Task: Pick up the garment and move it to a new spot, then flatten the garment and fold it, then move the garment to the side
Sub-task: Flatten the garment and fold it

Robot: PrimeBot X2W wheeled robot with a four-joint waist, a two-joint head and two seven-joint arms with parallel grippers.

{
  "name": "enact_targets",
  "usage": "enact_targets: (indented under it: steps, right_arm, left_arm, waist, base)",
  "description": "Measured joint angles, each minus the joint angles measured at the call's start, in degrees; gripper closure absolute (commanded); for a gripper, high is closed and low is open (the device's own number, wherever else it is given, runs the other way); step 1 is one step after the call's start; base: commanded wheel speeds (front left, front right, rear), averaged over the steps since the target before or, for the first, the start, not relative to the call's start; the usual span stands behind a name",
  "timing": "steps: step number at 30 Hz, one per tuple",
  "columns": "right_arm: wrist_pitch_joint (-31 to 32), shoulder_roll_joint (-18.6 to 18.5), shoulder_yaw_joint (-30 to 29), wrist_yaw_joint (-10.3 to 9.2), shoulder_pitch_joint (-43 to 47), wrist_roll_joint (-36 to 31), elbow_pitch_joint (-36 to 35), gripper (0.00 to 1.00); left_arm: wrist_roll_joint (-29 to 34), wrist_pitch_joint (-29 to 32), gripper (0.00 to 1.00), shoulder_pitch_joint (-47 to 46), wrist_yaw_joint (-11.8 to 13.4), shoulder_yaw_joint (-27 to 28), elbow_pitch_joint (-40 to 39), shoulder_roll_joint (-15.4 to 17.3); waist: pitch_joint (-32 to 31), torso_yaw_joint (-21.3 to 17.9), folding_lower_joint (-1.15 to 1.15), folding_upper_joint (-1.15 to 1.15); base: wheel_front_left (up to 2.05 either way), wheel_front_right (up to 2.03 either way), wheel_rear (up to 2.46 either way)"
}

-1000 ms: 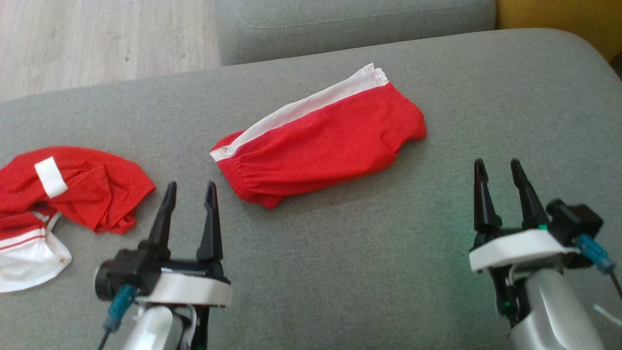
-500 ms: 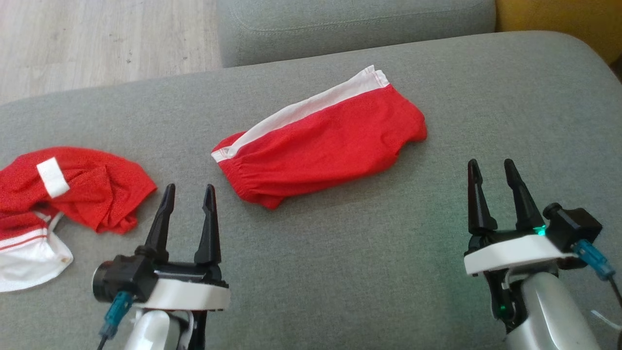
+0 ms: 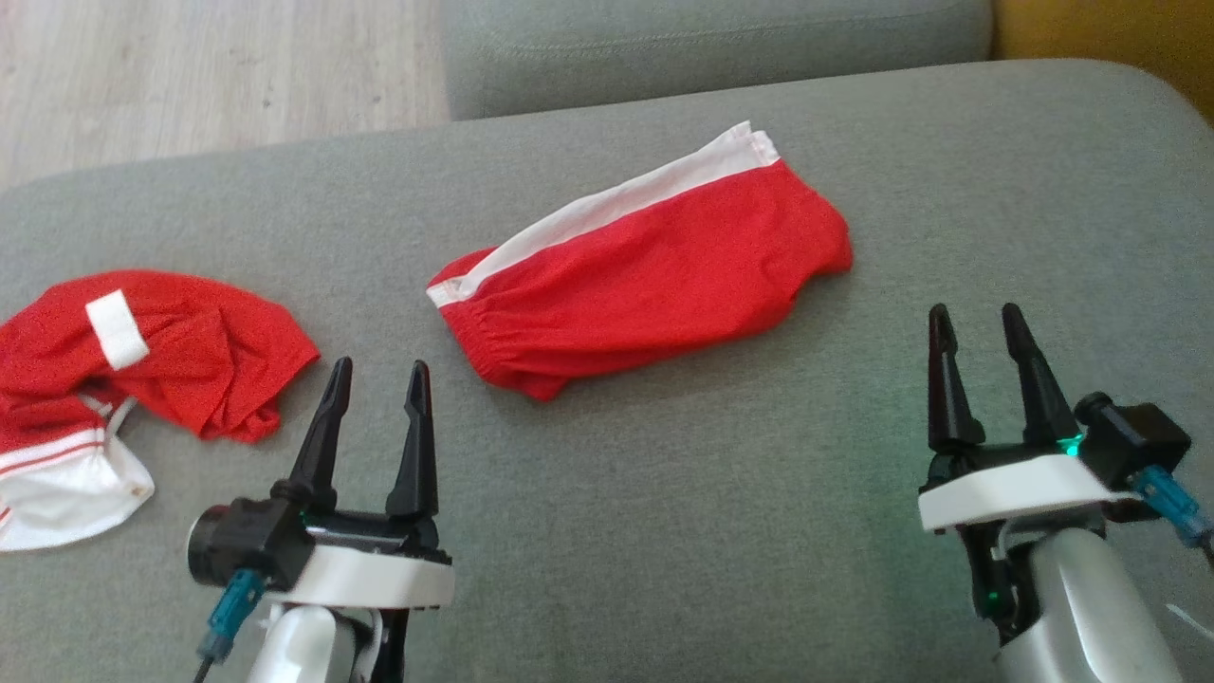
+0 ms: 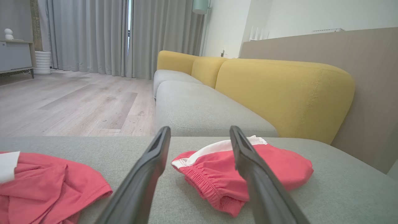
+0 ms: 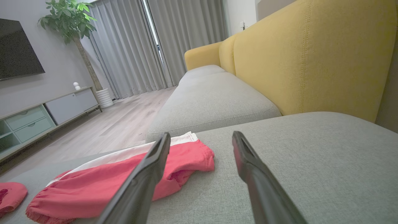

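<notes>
On grey fabric sofa cushion (image 3: 664, 531) lay folded red shorts w/ white side stripe (image 3: 645, 275); left gripper (image 3: 379, 372) & right gripper (image 3: 975, 318) hovered either side, short of shorts, jaws apart, empty. Prob. proper fold still to come, side-move pending.

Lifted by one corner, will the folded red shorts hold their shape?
Probably not: the folded red shorts look thin and soft, waistband gathered, so they would likely droop and unfold. Pushed, they would probably bunch on the woven grey cushion.
</notes>
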Motion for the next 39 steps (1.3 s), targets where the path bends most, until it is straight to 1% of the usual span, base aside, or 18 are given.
enact_targets:
  steps: [3, 5, 7, 10, 12, 13, 17, 22, 25, 27, 29, 31, 35, 36, 37, 39]
  right_arm:
    - [0.35, 0.02, -1.11, 0.0, -0.16, -0.54, 0.05, 0.0]
    - [1.69, 0.02, -2.2, 0.0, -0.69, -0.54, 0.58, 0.0]
    - [3.44, 0.02, -3.37, 0.0, -2.45, -0.24, 2.32, 0.0]
    - [5.5, 0.03, -5.41, 0.0, -7.71, 2.31, 6.6, 0.0]
    - [6.7, 0.03, -6.58, -0.01, -11.92, 3.5, 10.37, 0.0]
    - [7.67, 0.03, -8.14, 0.0, -16.17, 4.01, 14.97, 0.0]
    - [9.7, 0.0, -12.05, 0.0, -23.98, 3.47, 25.7, 0.0]
    - [10.92, -0.04, -18.37, 0.0, -33.23, -3.47, 37.71, 0.0]
    - [11.23, -0.1, -23.03, 0.0, -37.63, -8.72, 43.2, 0.0]
    - [11.2, -0.52, -25.74, 0.0, -39.85, -12.36, 45.23, 0.0]
    - [11.17, -1.11, -27.48, 0.0, -42.08, -14.48, 47.55, 0.0]
    - [10.85, -1.52, -28.49, -0.01, -44.02, -15.84, 49.71, 0.0]
    - [10.18, -1.7, -29.64, -0.01, -45.84, -18.55, 51.78, 0.0]
    - [10.17, -1.79, -29.86, -0.01, -46.13, -18.96, 52.15, 0.57]
    - [10.16, -1.86, -29.92, -0.01, -46.34, -19.36, 52.39, 1.0]
    - [9.55, -2.0, -29.91, -0.01, -46.45, -20.48, 52.77, 1.0]
  left_arm:
    - [0.09, -0.01, 0.0, -0.09, -0.49, -0.1, 0.04, -0.12]
    - [0.3, 0.0, 0.0, -0.35, -0.53, -0.27, 0.11, -0.15]
    - [0.37, 0.0, 0.0, -1.02, -0.73, -0.63, 0.36, -0.16]
    - [0.3, 0.0, 0.0, -2.58, -0.97, -2.1, 0.66, -0.16]
    - [0.26, 0.0, 0.0, -3.43, -1.03, -3.22, 1.21, -0.19]
    - [-0.33, 0.0, 0.0, -3.88, -1.04, -4.35, 1.64, -0.24]
    - [-0.78, 0.0, 0.0, -4.96, -1.03, -5.82, 1.97, -0.27]
    - [-1.74, 0.0, 0.0, -7.44, -0.94, -7.14, 1.9, -0.27]
    - [-2.07, 0.0, 0.0, -8.41, -0.91, -7.43, 1.8, -0.34]
    - [-2.2, 0.0, 0.0, -8.61, -0.87, -7.42, 1.79, -0.35]
    - [-2.64, 0.0, 0.0, -8.68, -0.87, -7.39, 1.8, -0.35]
    - [-2.61, 0.0, 0.0, -8.92, -0.87, -7.27, 1.8, -0.35]
    - [-2.61, 0.0, 0.0, -9.75, -0.87, -7.1, 1.77, -0.36]
    - [-2.63, 0.0, 0.0, -9.81, -0.86, -7.1, 1.76, -0.37]
    - [-2.63, 0.0, 0.0, -9.82, -0.83, -7.11, 1.76, -0.37]
    - [-2.63, 0.0, 0.0, -9.82, -0.44, -7.05, 1.75, -0.38]
  waist:
    - [0.86, 0.76, 0.0, 0.0]
    - [1.74, 1.45, 0.0, 0.0]
    - [2.83, 2.25, 0.0, 0.0]
    - [4.53, 3.71, 0.01, 0.0]
    - [5.67, 4.79, 0.01, 0.0]
    - [6.82, 5.96, 0.01, 0.0]
    - [9.36, 8.1, 0.01, 0.0]
    - [12.74, 10.33, 0.02, 0.0]
    - [14.57, 11.47, 0.02, 0.0]
    - [15.53, 12.17, 0.01, 0.0]
    - [16.22, 12.81, 0.01, 0.0]
    - [16.73, 13.24, 0.0, 0.0]
    - [17.38, 13.58, 0.0, 0.0]
    - [17.47, 13.6, 0.0, 0.0]
    - [17.55, 13.58, 0.0, 0.0]
    - [17.61, 13.38, 0.0, 0.0]
  base:
    - [0.0, 0.0, 0.0]
    - [0.0, 0.0, 0.0]
    - [0.0, 0.0, 0.0]
    - [0.0, 0.0, 0.0]
    - [0.0, 0.0, 0.0]
    - [0.0, 0.0, 0.0]
    - [0.0, 0.0, 0.0]
    - [0.0, 0.0, 0.0]
    - [0.0, 0.0, 0.0]
    - [0.0, 0.0, 0.0]
    - [0.0, 0.0, 0.0]
    - [0.0, 0.0, 0.0]
    - [0.0, 0.0, 0.0]
    - [0.0, 0.0, 0.0]
    - [0.0, 0.0, 0.0]
    - [0.0, 0.0, 0.0]
